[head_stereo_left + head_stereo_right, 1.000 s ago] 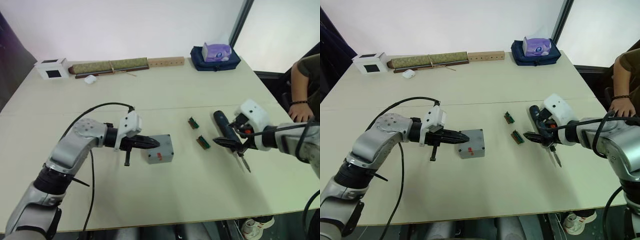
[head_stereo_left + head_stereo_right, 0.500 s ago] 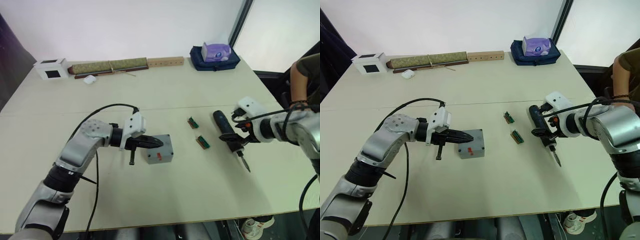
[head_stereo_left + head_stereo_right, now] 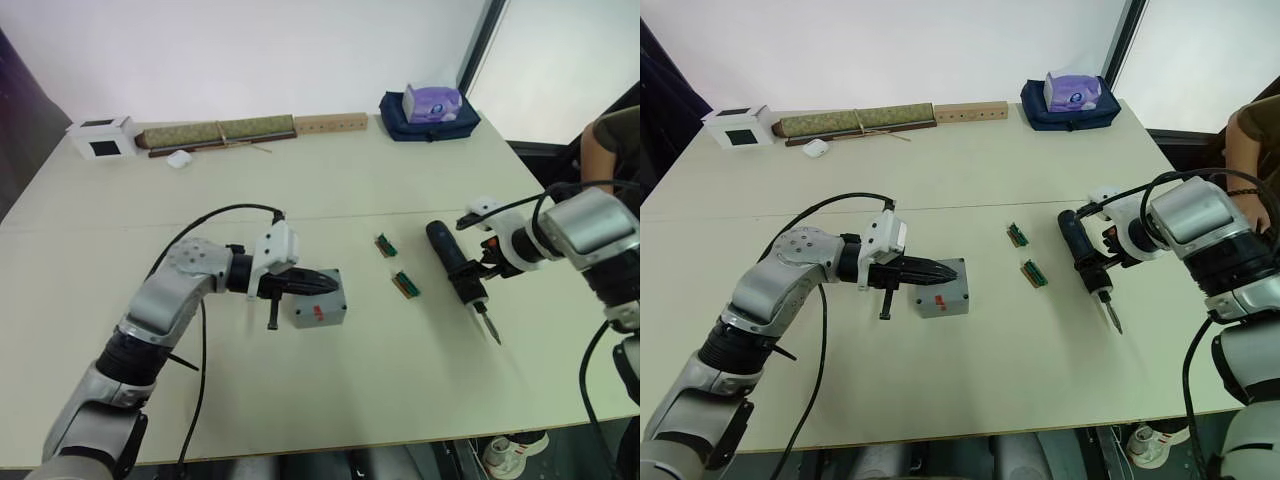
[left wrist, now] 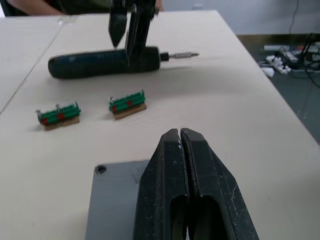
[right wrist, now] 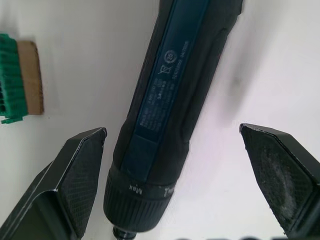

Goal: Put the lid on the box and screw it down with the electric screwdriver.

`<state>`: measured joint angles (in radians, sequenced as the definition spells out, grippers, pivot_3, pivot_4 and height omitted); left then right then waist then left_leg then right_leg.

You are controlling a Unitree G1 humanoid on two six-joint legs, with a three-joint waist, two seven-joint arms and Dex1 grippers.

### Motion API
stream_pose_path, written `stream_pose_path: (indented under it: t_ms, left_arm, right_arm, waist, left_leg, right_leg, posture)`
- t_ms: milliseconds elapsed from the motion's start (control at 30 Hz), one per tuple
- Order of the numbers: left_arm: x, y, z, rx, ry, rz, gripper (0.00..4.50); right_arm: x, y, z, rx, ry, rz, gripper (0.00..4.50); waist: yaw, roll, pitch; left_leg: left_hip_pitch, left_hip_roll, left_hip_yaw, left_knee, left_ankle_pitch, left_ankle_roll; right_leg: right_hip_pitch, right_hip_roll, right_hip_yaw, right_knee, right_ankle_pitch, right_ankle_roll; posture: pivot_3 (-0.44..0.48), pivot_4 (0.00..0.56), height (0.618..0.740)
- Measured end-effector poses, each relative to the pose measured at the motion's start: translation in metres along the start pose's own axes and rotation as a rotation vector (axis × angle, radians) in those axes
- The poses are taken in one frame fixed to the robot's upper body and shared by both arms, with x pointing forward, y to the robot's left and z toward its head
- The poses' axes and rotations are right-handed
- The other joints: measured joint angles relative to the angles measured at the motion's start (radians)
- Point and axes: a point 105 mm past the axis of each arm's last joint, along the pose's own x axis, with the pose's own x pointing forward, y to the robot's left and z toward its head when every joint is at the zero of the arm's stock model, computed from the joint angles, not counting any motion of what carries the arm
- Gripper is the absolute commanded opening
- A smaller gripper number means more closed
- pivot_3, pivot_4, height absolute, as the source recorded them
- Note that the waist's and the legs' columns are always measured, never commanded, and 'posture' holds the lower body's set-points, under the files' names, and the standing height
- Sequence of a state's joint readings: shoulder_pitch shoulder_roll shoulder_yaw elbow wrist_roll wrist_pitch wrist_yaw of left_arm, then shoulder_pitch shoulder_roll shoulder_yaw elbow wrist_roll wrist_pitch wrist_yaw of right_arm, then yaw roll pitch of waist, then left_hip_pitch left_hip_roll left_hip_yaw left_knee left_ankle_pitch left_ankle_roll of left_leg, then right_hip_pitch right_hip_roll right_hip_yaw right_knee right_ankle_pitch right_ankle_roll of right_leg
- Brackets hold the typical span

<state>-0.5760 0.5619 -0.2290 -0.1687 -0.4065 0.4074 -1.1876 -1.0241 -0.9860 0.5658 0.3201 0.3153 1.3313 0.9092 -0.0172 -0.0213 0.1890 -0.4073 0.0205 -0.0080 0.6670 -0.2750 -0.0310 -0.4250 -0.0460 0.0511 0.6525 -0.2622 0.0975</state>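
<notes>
The small grey box (image 3: 321, 300) stands at the table's middle, and the flat grey lid (image 4: 112, 200) lies on top of it with a screw hole showing at one corner. My left gripper (image 3: 336, 287) is shut and empty, its joined fingertips (image 4: 180, 136) resting just over the lid. To the right, the black electric screwdriver (image 3: 453, 264) lies on the table with its bit (image 3: 493, 330) pointing toward the front edge. My right gripper (image 5: 172, 131) is open directly over the screwdriver (image 5: 165, 100), one finger on each side and neither touching it.
Two small green circuit-board pieces (image 3: 386, 245) (image 3: 405, 284) lie between box and screwdriver. Along the far edge are a white box with a black square (image 3: 103, 137), a long green roll (image 3: 220, 130), a wooden block (image 3: 332, 123) and a blue bag (image 3: 430, 108). A person's arm (image 3: 605, 140) is at the right.
My right wrist has turned and drawn back toward the right, staying over the screwdriver, which has stayed put. My left gripper has slid slightly to the right over the lid.
</notes>
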Motion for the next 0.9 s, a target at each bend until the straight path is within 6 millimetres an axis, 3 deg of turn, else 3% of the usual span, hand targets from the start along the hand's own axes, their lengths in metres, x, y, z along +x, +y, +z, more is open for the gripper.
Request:
stream_pose_path:
  t_ms: [267, 367, 500, 533, 800, 900]
  left_arm:
    - [0.001, 0.000, 0.007, 0.011, -0.021, 0.020, 0.00]
    - [0.000, 0.000, 0.006, 0.005, -0.016, 0.029, 0.00]
    - [-0.004, 0.000, 0.003, 0.001, -0.006, 0.049, 0.00]
    - [-0.005, 0.000, 0.002, 0.001, 0.000, 0.054, 0.00]
    - [-0.018, 0.006, -0.004, -0.002, 0.046, 0.118, 0.00]
    - [-0.021, 0.008, -0.010, -0.012, 0.066, 0.136, 0.00]
  right_arm:
    - [0.017, 0.004, 0.000, -0.032, 0.069, 0.030, 4.46]
    - [0.018, 0.004, 0.002, -0.027, 0.077, 0.031, 3.76]
    - [0.021, 0.004, 0.007, -0.011, 0.085, 0.018, 2.29]
    - [0.022, 0.004, 0.008, -0.008, 0.085, 0.019, 2.09]
    - [0.020, -0.001, 0.012, 0.039, 0.058, 0.007, 1.84]
    - [0.011, 0.001, 0.023, -0.002, -0.001, -0.001, 1.84]
  waist:
    - [-0.001, 0.000, 0.000]
    - [-0.003, 0.000, 0.000]
    - [-0.005, 0.000, 0.000]
    - [-0.006, 0.000, 0.000]
    - [-0.006, 0.001, 0.000]
    - [-0.003, 0.004, 0.002]
  left_leg:
    - [0.000, 0.000, 0.000, 0.000, 0.000, 0.000]
    - [0.000, 0.000, 0.000, 0.000, 0.000, 0.000]
    - [0.001, 0.000, 0.000, 0.000, 0.000, 0.000]
    - [0.001, 0.000, 0.000, 0.000, 0.000, 0.000]
    - [0.001, 0.000, 0.000, 0.000, 0.000, 0.000]
    - [-0.001, 0.000, 0.001, 0.000, 0.000, 0.000]
  right_leg:
    - [0.000, 0.000, 0.000, 0.000, 0.000, 0.000]
    - [0.000, 0.000, 0.000, 0.001, 0.000, 0.000]
    - [0.000, 0.000, 0.000, 0.001, 0.000, 0.000]
    - [0.000, 0.000, 0.000, 0.001, 0.000, 0.000]
    - [0.000, 0.000, 0.000, 0.002, 0.001, 0.000]
    - [-0.003, 0.000, 0.000, 0.002, 0.001, 0.000]
  posture:
    - [0.000, 0.150, 0.740]
    - [0.000, 0.150, 0.740]
    - [0.000, 0.150, 0.740]
    - [0.000, 0.150, 0.740]
    - [0.000, 0.150, 0.740]
    - [0.000, 0.150, 0.740]
